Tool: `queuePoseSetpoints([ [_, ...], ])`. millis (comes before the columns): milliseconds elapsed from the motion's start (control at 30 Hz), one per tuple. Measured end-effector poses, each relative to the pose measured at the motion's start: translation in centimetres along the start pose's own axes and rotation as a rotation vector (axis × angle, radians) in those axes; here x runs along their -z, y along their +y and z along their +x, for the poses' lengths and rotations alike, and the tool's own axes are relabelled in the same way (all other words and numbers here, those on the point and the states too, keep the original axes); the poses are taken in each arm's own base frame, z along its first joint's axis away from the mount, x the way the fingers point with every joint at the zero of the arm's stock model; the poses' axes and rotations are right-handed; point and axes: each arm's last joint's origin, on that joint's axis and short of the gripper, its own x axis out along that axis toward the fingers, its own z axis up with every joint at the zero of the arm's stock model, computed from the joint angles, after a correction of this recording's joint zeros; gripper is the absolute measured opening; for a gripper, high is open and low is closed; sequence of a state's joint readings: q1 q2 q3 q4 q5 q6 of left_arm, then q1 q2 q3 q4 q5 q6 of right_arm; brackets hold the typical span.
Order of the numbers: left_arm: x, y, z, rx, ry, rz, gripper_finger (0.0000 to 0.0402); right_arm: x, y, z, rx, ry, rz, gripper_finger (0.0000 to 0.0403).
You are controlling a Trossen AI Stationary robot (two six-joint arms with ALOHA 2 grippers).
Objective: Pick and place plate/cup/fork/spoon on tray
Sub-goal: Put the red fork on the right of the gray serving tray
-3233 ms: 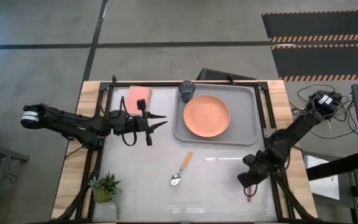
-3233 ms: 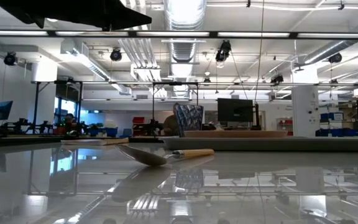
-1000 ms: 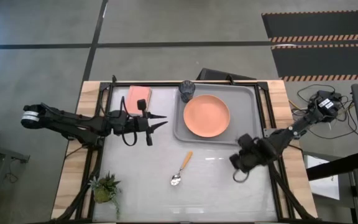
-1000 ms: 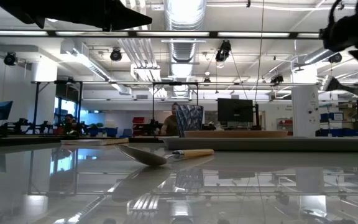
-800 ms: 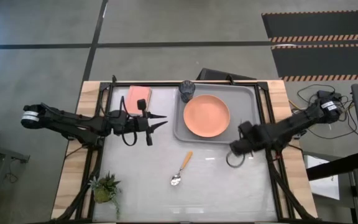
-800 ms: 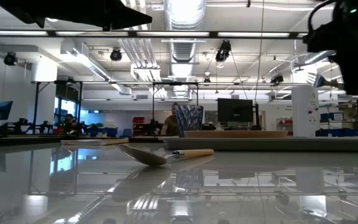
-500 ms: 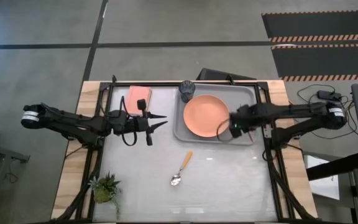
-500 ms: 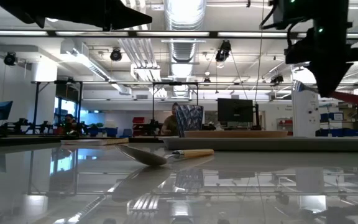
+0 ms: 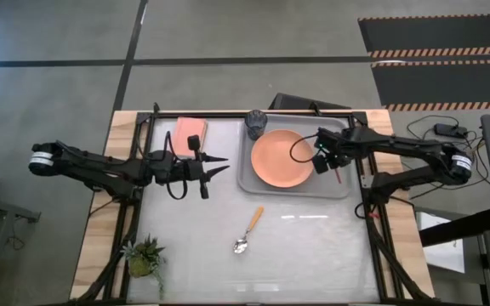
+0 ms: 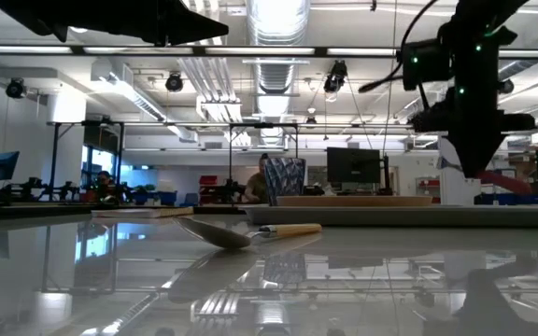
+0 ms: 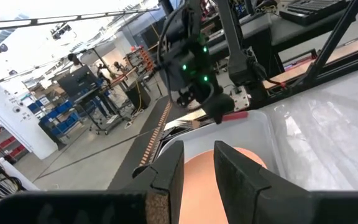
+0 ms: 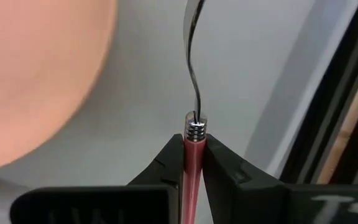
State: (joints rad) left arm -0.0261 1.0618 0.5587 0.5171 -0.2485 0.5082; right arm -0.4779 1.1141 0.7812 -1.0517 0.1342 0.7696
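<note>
The salmon-orange plate [image 9: 282, 159] lies on the light-grey tray [image 9: 340, 127] at the far right. The dark cup [image 9: 256, 124] stands in the tray's far left corner. My right gripper [image 9: 323, 158] hangs over the tray's right part, just right of the plate, shut on the fork [image 12: 193, 74]. The orange-handled spoon [image 9: 247, 231] lies on the table near the middle, bowl toward the near edge. My left gripper [image 9: 225, 165] waits open, level above the table left of the tray, nothing between its fingers. My right gripper pinches the fork's red-pink handle [image 12: 192, 148] between its two fingers, close to where the metal neck begins. The fork lies across the fingers, about level; its neck and tines [image 12: 191, 25] reach out past the fingertips over the tray floor. The handle's free end [image 9: 339, 175] sticks out behind.
A pink rectangular pad [image 9: 190, 134] lies at the far edge left of the tray. A small green plant [image 9: 145, 257] stands at the near left corner. Bare table surface lies near the spoon and to its right.
My right gripper has carried the fork from the near right of the table toward the far edge and a little left, turning on the way, and now hangs over the tray's right part beside the plate. It has closed on the fork.
</note>
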Motion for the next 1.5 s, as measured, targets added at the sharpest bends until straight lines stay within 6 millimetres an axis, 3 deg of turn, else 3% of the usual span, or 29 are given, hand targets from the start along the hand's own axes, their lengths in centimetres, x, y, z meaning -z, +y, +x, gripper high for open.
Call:
queuePoseSetpoints([
  [567, 0.0, 0.0, 0.0, 0.0, 0.001, -0.002, 0.007, -1.5, 1.5, 4.0, 0.149, -0.012, 0.038, 0.0044],
  [767, 0.0, 0.0, 0.0, 0.0, 0.001, -0.002, 0.007, -1.6, 1.6, 4.6, 0.175, 0.0, 0.033, 0.0072],
  [1133, 0.0, 0.0, 0.0, 0.0, 0.001, -0.003, 0.007, -1.3, 1.3, 3.1, 0.105, -0.036, -0.019, 0.0143],
  [1500, 0.0, 0.0, 0.0, 0.001, 0.001, -0.003, 0.007, -0.5, 0.0, -0.5, -0.061, -0.145, -0.046, 0.0114],
])
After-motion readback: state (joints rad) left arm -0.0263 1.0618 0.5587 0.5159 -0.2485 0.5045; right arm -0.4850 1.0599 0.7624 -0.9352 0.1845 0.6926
